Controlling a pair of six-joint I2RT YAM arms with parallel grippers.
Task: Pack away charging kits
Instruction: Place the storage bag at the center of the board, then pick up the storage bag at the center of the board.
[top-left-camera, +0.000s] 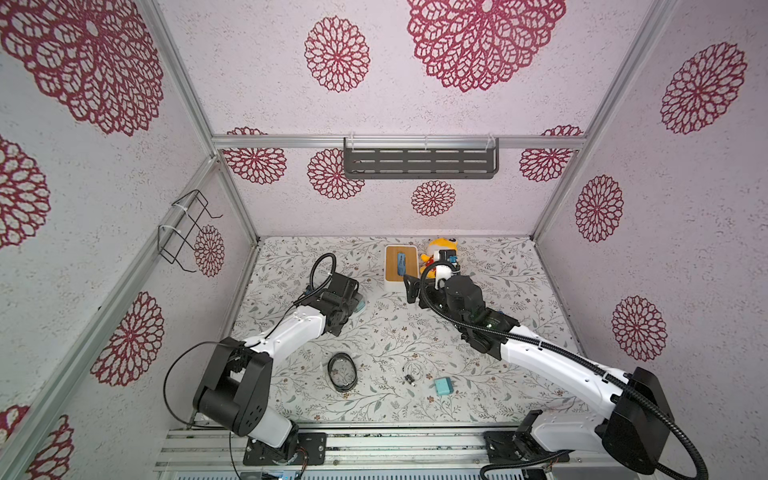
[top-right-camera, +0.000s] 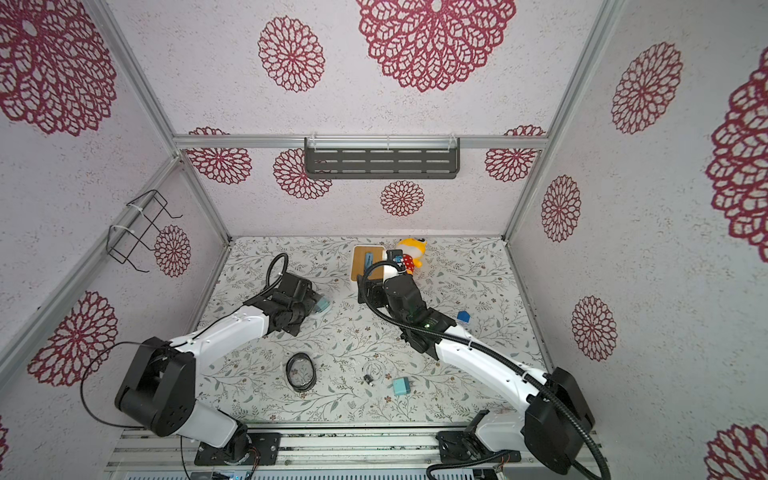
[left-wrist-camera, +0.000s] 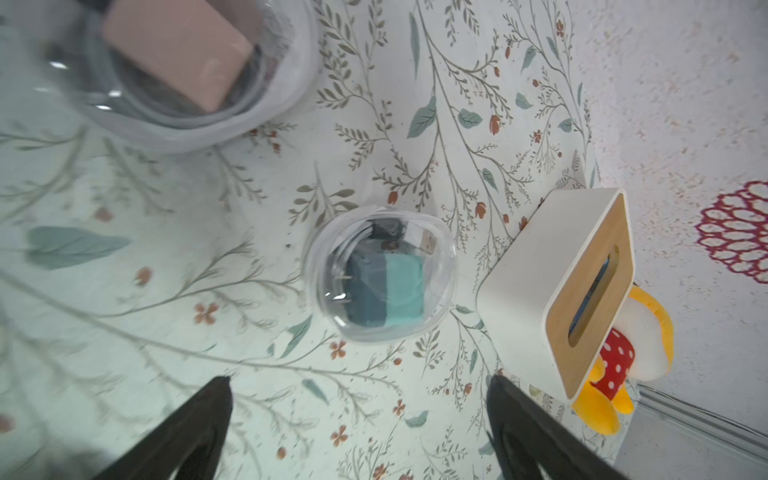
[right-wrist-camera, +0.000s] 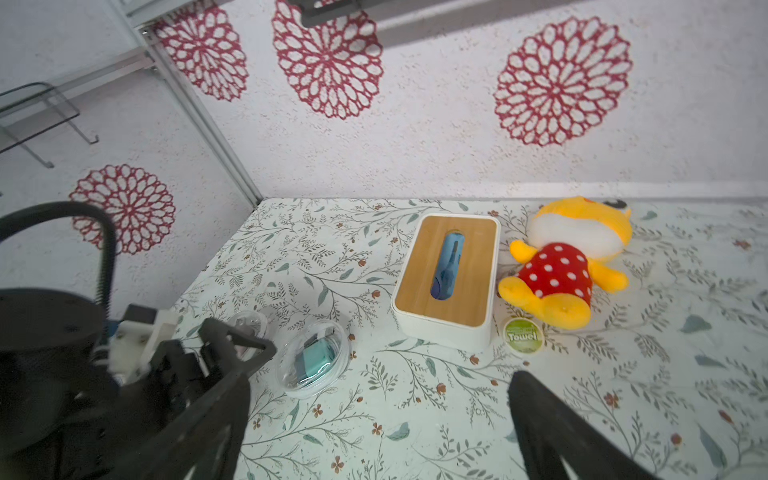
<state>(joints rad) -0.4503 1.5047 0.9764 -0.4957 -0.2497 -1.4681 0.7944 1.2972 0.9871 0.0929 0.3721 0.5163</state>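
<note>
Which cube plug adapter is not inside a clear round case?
The teal cube adapter lying bare in the open; the second teal adapter and pale pink adapter are cased.

Teal adapter (left-wrist-camera: 384, 286) and coiled white cable (left-wrist-camera: 345, 249) sit in clear round case (left-wrist-camera: 374, 336). Pink adapter (left-wrist-camera: 178, 54) sits in second clear case (left-wrist-camera: 270, 104). Second teal adapter (top-left-camera: 443, 386) lies loose on table (top-left-camera: 374, 332), thin cable (top-left-camera: 412, 371) coiled just beside.

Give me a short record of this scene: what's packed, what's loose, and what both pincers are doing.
packed: teal adapter with white cable in a clear case; pink adapter in a second clear case
loose: second teal adapter and coiled white cable, lying apart
spare: coiled black cable
left pincer: open, holding nothing, near the teal adapter's case
right pincer: open, holding nothing
</note>
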